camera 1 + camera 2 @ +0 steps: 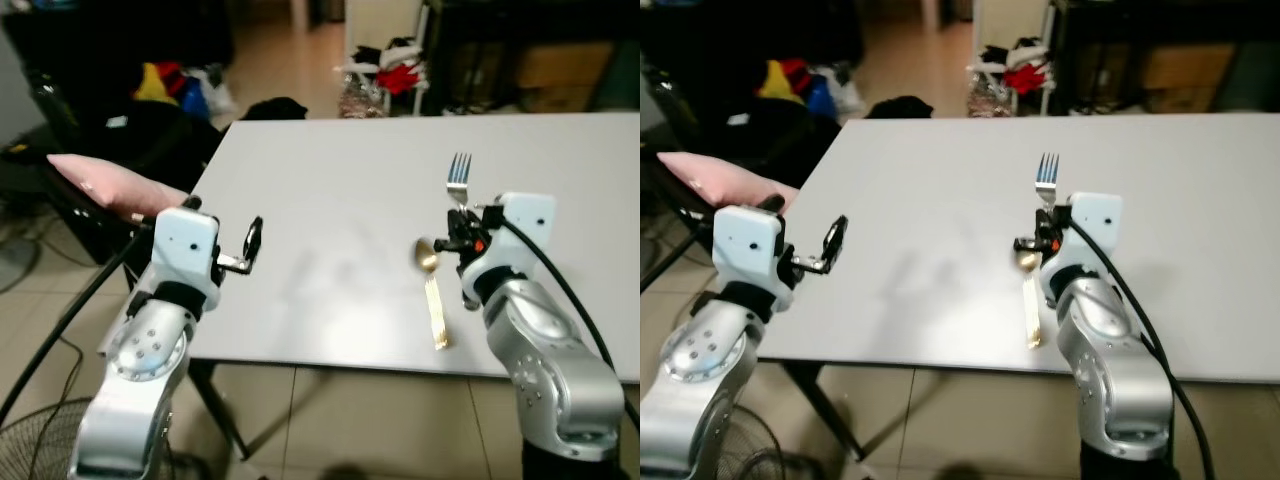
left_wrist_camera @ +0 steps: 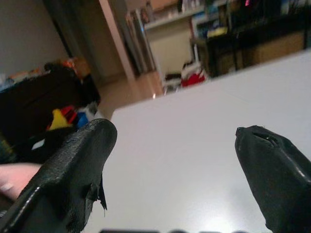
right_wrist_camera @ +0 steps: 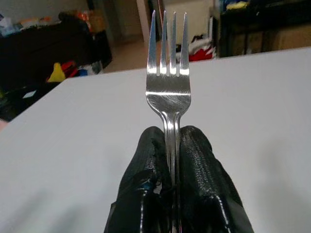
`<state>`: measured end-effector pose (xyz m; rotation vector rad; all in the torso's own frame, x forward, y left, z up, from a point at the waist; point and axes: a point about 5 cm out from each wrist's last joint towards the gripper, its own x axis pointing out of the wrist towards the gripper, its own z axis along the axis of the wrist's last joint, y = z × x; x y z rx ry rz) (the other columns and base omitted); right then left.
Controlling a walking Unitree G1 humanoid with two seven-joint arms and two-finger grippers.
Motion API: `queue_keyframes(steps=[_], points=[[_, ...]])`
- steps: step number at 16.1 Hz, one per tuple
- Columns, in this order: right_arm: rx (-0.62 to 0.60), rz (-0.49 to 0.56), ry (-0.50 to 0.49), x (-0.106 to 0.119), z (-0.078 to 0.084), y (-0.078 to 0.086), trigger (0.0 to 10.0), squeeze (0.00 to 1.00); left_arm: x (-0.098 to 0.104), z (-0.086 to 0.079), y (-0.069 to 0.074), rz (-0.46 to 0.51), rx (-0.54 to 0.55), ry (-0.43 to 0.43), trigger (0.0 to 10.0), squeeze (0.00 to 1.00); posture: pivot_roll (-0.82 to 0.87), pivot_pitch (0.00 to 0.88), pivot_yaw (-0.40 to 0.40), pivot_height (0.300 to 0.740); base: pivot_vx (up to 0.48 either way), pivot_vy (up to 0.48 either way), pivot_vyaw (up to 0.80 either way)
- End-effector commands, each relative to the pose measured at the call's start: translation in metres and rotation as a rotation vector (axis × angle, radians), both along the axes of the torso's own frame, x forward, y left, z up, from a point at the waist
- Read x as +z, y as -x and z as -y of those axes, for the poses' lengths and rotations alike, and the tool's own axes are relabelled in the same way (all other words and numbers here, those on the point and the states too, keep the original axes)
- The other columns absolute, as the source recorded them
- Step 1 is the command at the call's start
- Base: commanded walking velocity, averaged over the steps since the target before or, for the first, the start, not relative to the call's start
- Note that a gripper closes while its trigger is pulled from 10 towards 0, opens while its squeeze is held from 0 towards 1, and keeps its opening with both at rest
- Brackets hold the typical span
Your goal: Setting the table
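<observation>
Your right gripper [image 3: 170, 145] has its fingers squeezed tight on the shiny silver metal fork [image 3: 168, 77], holding it above the flat white counter [image 1: 330, 220]. A gold metal spoon [image 1: 431, 290] lies just beside it. Your left gripper [image 2: 175, 160] hangs over the counter's left edge, fingers wide apart.

Bare table [image 1: 330, 200] beyond spoon [image 1: 432, 293]

Domestic interior, lived-in room. Evidence: plain white bench [image 1: 340, 200] on a tiled floor [image 1: 300, 420]; pink cushion [image 1: 110, 185] beside it; coloured clothing heaped on the floor [image 1: 175, 85]; dark shelving with cardboard boxes [image 1: 550, 65] behind; pedestal fan [image 1: 30, 445] nearby.
</observation>
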<state>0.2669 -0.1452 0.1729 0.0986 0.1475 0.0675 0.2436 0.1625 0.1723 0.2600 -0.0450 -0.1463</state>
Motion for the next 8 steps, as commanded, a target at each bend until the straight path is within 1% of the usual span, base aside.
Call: queue_keyframes(steps=[1, 3, 4, 6, 8], points=[[0.033, 0.018, 0.009, 0.006, -0.004, -0.004, 10.0, 0.0, 0.001, -0.002, -0.001, 0.002, 0.02, -0.014, 10.0, 0.0, -0.08, 0.0, 0.074, 0.74, 0.0, 0.0, 0.0], [0.08, -0.004, 0.011, 0.005, -0.007, -0.007, 10.0, 0.0, 0.0, -0.004, 0.0, 0.003, 0.038, 0.0, 10.0, 0.0, -0.08, 0.0, 0.071, 0.74, 0.0, 0.0, 0.0], [0.115, -0.028, 0.011, 0.002, -0.011, -0.009, 10.0, 0.0, 0.0, -0.006, 0.001, 0.002, 0.043, 0.012, 10.0, 0.0, -0.07, 0.0, 0.071, 0.74, 0.0, 0.0, 0.0], [0.158, -0.086, 0.042, -0.004, -0.02, -0.015, 10.0, 0.0, 0.0, -0.006, 0.002, -0.017, 0.018, -0.009, 10.0, 0.0, -0.06, 0.0, 0.072, 0.74, 0.0, 0.0, 0.0], [0.15, -0.158, 0.042, -0.013, -0.028, -0.025, 10.0, 0.0, -0.001, -0.007, 0.006, -0.037, -0.022, -0.034, 10.0, 0.0, -0.05, 0.0, 0.067, 0.74, 0.0, 0.0, 0.0]])
